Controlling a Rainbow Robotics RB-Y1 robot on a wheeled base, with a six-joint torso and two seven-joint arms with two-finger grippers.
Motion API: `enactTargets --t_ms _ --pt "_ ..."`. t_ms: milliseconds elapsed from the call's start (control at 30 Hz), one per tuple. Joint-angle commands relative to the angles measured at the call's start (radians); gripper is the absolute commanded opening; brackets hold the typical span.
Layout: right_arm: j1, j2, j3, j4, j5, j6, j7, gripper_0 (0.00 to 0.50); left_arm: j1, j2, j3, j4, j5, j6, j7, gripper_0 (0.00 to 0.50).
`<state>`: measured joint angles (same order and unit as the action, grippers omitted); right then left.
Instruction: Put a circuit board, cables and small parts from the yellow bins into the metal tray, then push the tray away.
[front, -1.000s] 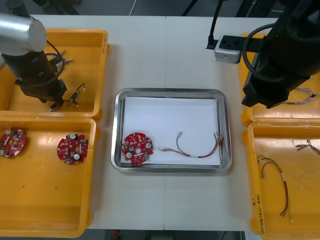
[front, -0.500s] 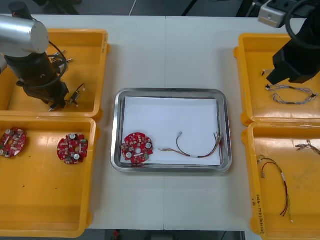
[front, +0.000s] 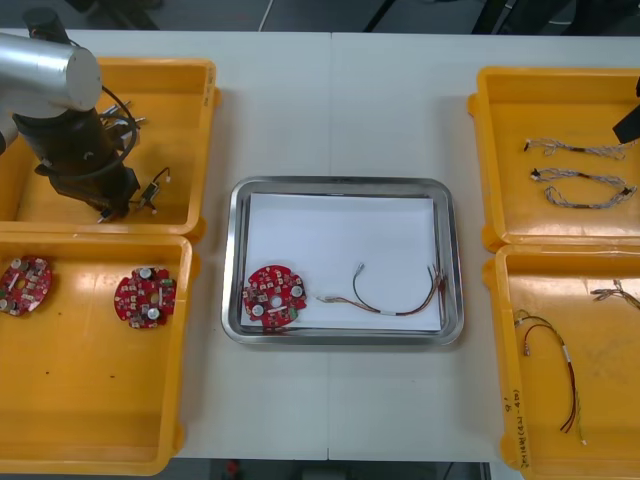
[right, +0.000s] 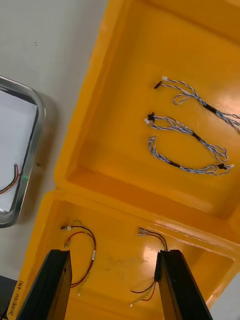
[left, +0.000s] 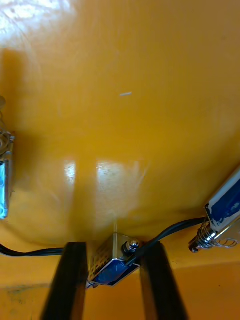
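We see the left gripper down in the far left yellow bin, its fingers pinching a small metal part crossed by a black lead; the right gripper hangs with fingers spread wide, holding nothing, above the far right yellow bin (blue and white cables lie beneath it); a circuit board and a thin cable lie in the metal tray.

Bins yellow. Tray: shiny silver rim, white inside. Circuit boards red w/ silver dots. Cables twisted blue/white; cable red/yellow. Small metal part silver w/ blue face, blk lead. Left gripper fingers blk.
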<state>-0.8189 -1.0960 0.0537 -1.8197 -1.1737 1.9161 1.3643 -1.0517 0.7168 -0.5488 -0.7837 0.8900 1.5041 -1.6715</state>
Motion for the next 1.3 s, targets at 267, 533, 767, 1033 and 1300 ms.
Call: enactTargets --t_ms 267,533,767,1033,1300 --pt "0.006 -0.053 -0.028 0.149 0.097 0.004 -0.010 0.500 -0.036 -0.008 -0.017 -0.002 0.014 -0.011 -0.086 0.000" --pt "0.055 -0.051 -0.028 0.169 0.083 0.003 -0.001 0.500 -0.036 0.004 -0.013 -0.014 0.026 -0.002 -0.086 0.000" --pt "0.141 -0.051 -0.028 0.088 0.068 -0.074 0.022 0.500 -0.036 0.044 0.023 -0.083 0.032 0.062 -0.082 0.000" --pt "0.231 -0.036 -0.104 0.039 0.054 -0.101 0.022 0.500 -0.036 0.081 0.067 -0.149 0.032 0.122 -0.074 0.000" --pt "0.230 -0.019 -0.115 0.048 0.088 -0.126 -0.002 0.500 -0.036 0.112 0.133 -0.186 0.027 0.165 -0.076 0.000"
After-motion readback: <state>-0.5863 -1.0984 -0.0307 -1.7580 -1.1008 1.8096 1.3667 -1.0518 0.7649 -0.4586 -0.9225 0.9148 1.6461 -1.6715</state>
